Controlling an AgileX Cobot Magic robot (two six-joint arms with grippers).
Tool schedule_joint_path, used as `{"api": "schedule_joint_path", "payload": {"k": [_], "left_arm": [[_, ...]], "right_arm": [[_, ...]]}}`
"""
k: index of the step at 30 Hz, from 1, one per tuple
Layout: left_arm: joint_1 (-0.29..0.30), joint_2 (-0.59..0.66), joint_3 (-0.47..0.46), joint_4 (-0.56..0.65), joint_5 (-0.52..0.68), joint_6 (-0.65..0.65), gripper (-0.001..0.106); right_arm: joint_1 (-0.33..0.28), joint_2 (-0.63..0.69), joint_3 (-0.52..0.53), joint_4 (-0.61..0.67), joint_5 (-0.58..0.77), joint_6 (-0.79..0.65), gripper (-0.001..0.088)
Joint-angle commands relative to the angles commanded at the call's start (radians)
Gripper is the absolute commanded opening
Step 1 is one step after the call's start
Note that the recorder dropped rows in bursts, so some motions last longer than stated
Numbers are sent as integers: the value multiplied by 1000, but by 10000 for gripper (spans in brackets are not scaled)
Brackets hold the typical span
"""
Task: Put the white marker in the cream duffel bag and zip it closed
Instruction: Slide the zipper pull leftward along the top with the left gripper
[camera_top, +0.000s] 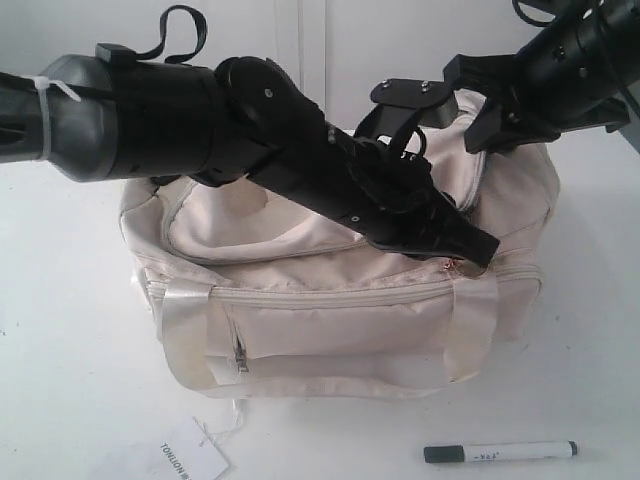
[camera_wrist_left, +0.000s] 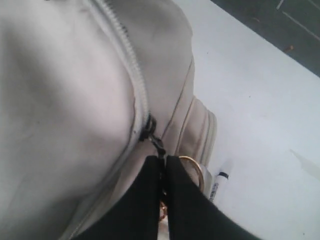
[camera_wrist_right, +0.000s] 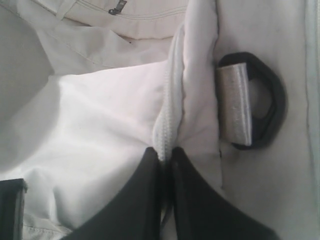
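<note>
While the white marker (camera_top: 500, 452) lies flat on the tabletop (camera_top: 80, 380), well apart from both claws, the two arms are busy at the cream duffel bag (camera_top: 300, 310). Take the exterior view as a clock face centred on the bag.

At 7 o'clock, a white paper hang tag (camera_top: 190, 462) rests on the tabletop just off the bag's front, with its string leading back toward the bag. The bag stands in the middle, its front zip pocket facing 6 o'clock.

The left arm stretches in from 9 o'clock and crosses over the bag's top. The left claw (camera_wrist_left: 162, 165) sits at the 3 o'clock end of the curved top zipper (camera_wrist_left: 125, 55). Its fingers are pressed together on the black zipper pull (camera_wrist_left: 159, 146), and the gold ring (camera_wrist_left: 192, 167) is just beside them. The teeth behind the slider are parted.

The marker is at 5 o'clock, parallel to the bag's front, with its black cap toward 9 o'clock.

The right arm enters from 1 o'clock. The right claw (camera_wrist_right: 166, 152) is pinched nearly all the way together on a raised fold of the bag's cream fabric. A black D-ring (camera_wrist_right: 277, 102) on grey webbing sits just beside it.
</note>
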Motion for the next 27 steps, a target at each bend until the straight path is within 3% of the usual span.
{"api": "schedule_joint_path", "payload": {"k": [11, 27], "left_arm": [[0, -3, 0, 107, 65, 0, 0], [0, -3, 0, 139, 103, 0, 0]], "right_arm": [[0, 2, 28, -24, -1, 0, 0], [0, 2, 28, -24, 19, 0, 0]]}}
